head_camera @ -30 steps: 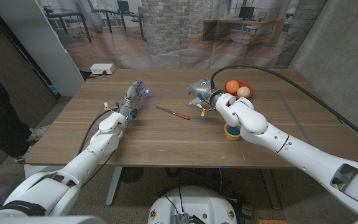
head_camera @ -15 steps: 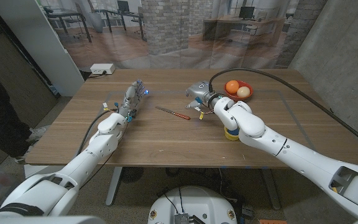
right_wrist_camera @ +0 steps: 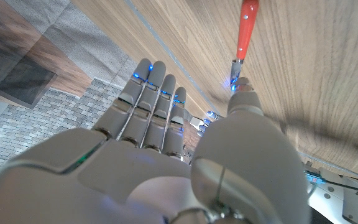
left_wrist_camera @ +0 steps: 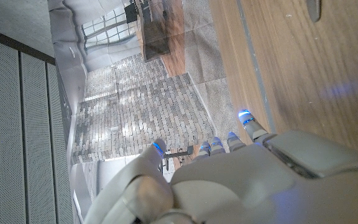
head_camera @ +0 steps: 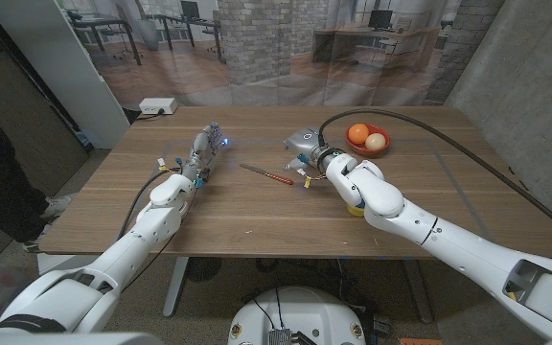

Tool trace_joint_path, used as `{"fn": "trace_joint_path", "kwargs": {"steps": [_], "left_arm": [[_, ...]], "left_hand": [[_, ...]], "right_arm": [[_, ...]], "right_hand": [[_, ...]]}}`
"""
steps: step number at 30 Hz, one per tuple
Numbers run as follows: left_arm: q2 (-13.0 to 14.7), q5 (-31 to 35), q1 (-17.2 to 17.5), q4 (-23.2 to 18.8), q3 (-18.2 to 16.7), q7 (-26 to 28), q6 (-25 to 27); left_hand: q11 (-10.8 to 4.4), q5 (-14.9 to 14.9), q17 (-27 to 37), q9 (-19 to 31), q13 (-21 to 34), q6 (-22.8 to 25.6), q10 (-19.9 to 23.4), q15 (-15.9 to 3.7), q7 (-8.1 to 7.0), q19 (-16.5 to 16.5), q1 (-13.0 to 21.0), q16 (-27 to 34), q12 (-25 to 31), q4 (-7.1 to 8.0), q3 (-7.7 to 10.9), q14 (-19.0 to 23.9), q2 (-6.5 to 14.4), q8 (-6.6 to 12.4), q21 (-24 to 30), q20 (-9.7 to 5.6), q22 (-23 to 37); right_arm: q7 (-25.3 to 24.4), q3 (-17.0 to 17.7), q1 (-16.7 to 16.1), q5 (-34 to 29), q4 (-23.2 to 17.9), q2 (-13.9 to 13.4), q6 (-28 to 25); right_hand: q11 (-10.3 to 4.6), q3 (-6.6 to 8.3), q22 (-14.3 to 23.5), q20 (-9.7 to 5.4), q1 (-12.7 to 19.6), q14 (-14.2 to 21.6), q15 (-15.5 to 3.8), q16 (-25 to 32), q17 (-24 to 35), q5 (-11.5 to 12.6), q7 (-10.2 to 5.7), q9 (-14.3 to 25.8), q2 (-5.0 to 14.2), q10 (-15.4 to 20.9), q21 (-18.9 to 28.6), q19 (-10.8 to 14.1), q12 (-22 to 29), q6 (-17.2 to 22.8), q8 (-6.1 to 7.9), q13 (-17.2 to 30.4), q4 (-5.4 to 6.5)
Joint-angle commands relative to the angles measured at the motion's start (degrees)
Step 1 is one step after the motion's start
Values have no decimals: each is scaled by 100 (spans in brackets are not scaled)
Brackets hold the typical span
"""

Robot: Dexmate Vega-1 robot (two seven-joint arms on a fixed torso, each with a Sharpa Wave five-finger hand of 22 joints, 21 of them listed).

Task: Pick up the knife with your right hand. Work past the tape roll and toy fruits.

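Head view shows my right hand hovering over the wooden table just beside the knife, which lies flat near the table's middle with its red handle toward me and its thin blade pointing away to my left. My right hand holds nothing; in the right wrist view its fingers are stretched out side by side with the thumb set apart from them, its tip close to the knife's red handle, though I cannot tell whether it touches. To the right of my right hand sits a red bowl with an orange toy fruit and a pale one in it. A yellow and blue tape roll peeks out from under my right forearm, mostly hidden. My left hand is over the table's left part, well apart from the knife, fingers extended and holding nothing; the left wrist view shows its fingertips lit blue beside the table's edge.
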Motion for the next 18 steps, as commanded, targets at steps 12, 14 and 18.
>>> {"fn": "trace_joint_path", "kwargs": {"steps": [12,14,18], "left_arm": [[15,-13,33,-27,-14,8,-4],[9,-19,32,-19,-16,6,-9],[7,-18,34,-11,-16,2,-17]], "left_hand": [[32,22,15,9,23,-666,-646,39,48,-932,-61,8,10,3,29,-733,339,7,-31,7,31],[30,22,15,9,23,-665,-649,38,50,-930,-62,9,9,3,29,-731,338,8,-33,3,31],[33,22,15,9,23,-664,-650,35,50,-928,-63,9,9,2,29,-732,337,9,-36,2,31]], "right_arm": [[68,-237,76,-262,223,188,-61],[109,-263,103,-283,241,190,-42],[197,-309,149,-316,278,211,-19]], "right_hand": [[-15,-56,19,30,171,81,-696,8,130,48,-24,23,102,43,127,53,108,39,-16,57,31],[-7,-57,15,51,200,99,-695,41,170,52,-9,22,124,52,147,86,113,43,-18,57,26],[5,-39,6,88,277,107,-680,57,219,73,9,18,187,28,181,126,97,28,-33,41,15]]}}
